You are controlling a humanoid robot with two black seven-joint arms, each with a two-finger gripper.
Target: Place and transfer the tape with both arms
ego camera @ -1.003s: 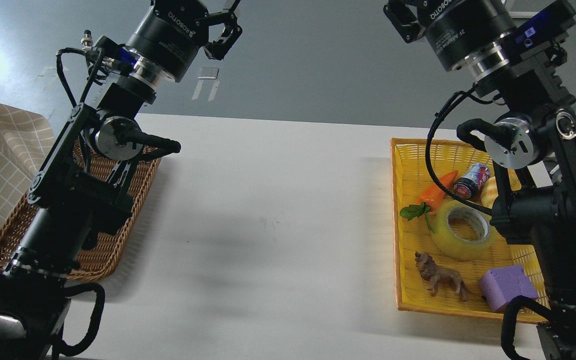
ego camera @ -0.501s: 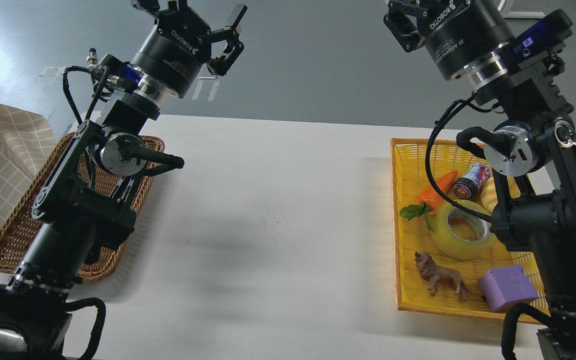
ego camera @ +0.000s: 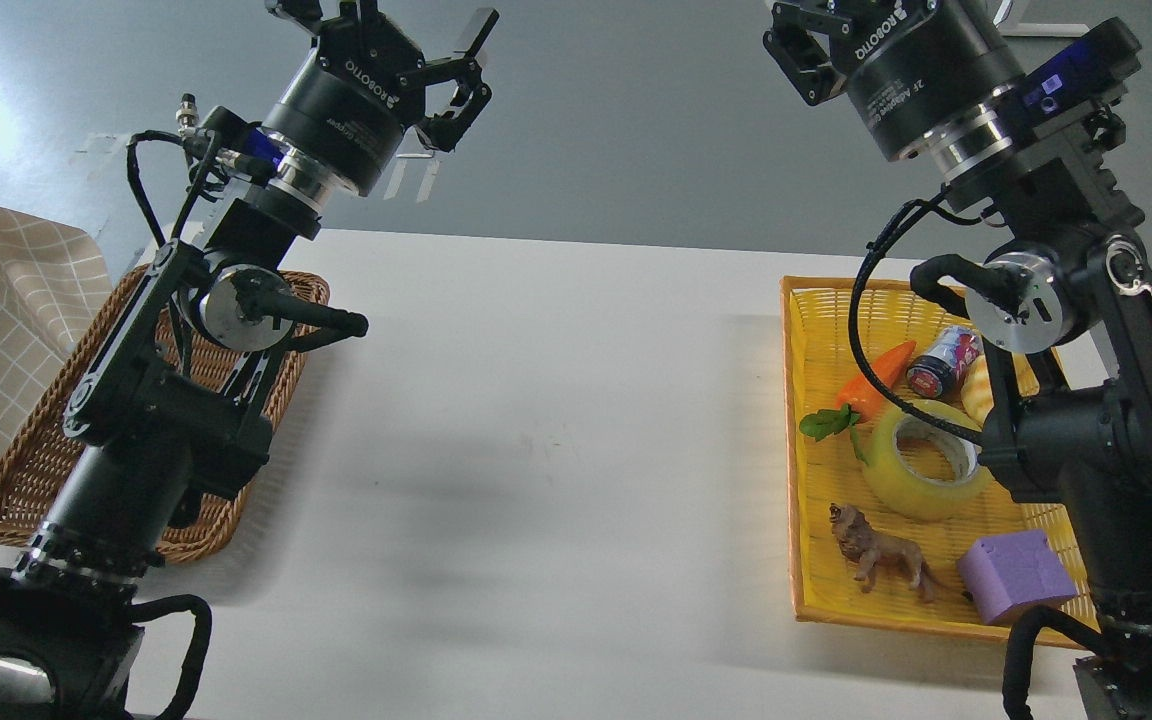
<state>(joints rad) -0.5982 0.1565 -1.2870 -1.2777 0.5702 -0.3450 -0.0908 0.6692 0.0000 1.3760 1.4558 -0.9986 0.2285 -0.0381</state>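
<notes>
Both arms are sitting almost where they were half a second ago, after the left gripper came down slightly over the second before. Its fingers are staying wide apart, empty, high above the brown wicker basket at the worktop's left side. At the top edge, the right gripper is being cut off, so I cannot tell how its fingers are set. Well below it, the tape is lying flat in the yellow basket, touching the toy carrot, with the lion figure and purple block nearer the front rim.
</notes>
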